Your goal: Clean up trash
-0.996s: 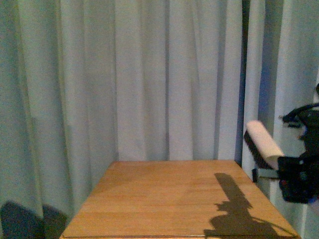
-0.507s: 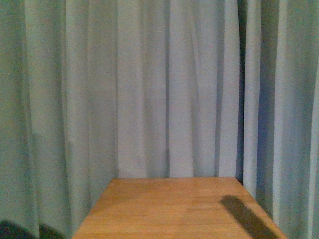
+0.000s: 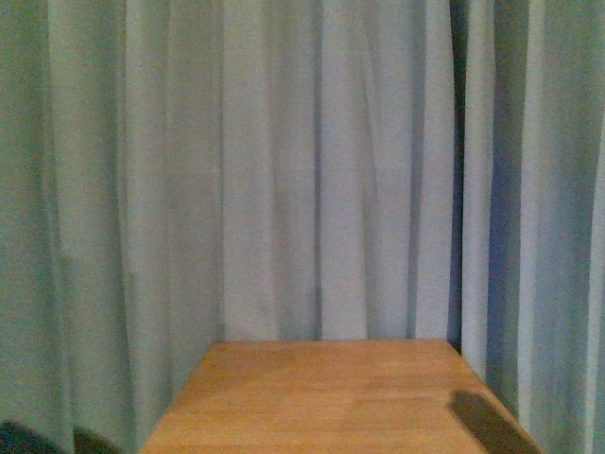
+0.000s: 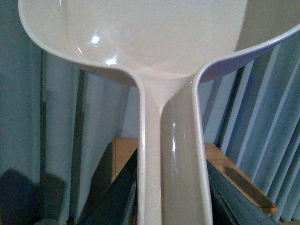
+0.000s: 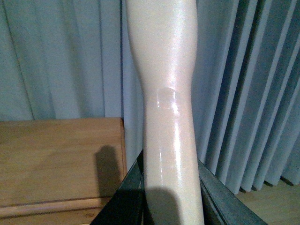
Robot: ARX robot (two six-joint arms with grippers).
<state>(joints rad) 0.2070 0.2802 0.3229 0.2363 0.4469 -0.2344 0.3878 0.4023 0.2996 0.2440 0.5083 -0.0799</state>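
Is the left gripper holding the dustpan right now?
Yes, the left wrist view shows the left gripper closed on the handle of the beige dustpan, dark fingers against both sides.

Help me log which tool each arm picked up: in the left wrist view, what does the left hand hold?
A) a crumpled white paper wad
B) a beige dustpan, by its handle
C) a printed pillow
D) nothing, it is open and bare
B: the beige dustpan fills the left wrist view, and its handle runs down between the dark fingers of the left hand.
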